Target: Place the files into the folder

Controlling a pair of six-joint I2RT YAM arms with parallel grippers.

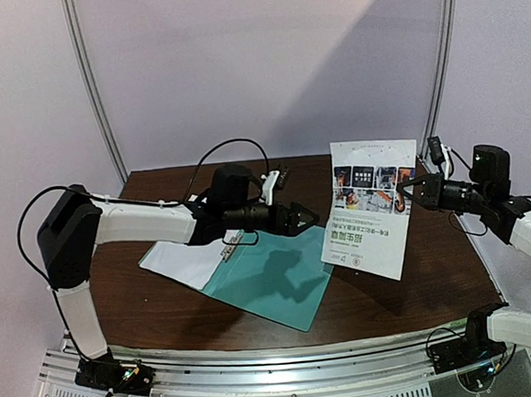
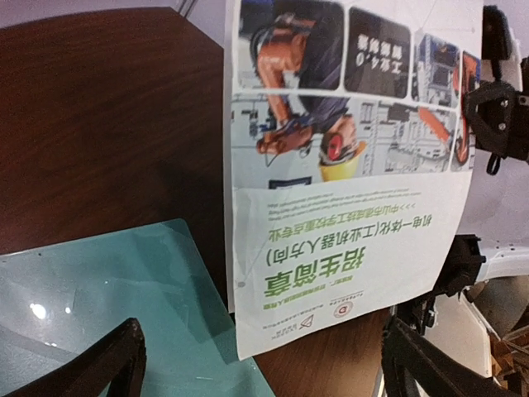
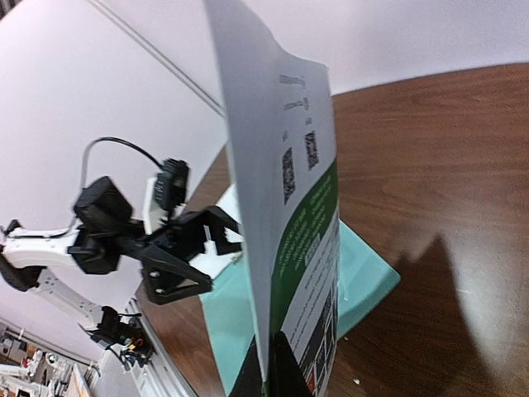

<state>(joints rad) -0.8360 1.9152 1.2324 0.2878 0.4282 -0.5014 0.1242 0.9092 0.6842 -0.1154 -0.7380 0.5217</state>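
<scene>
The teal folder [image 1: 271,285] lies flat on the dark wooden table [image 1: 419,278], nearest the arm bases, with a metal clip [image 1: 229,251] at its far left corner and a white sheet [image 1: 180,260] flat along its left edge. Above the folder's far side hovers the left gripper [image 1: 311,218], jaws spread wide and empty. Further right, the colour-photo sheet with green lettering [image 1: 368,218] stands nearly upright, pinched at its right edge by the clenched right gripper [image 1: 410,192].
</scene>
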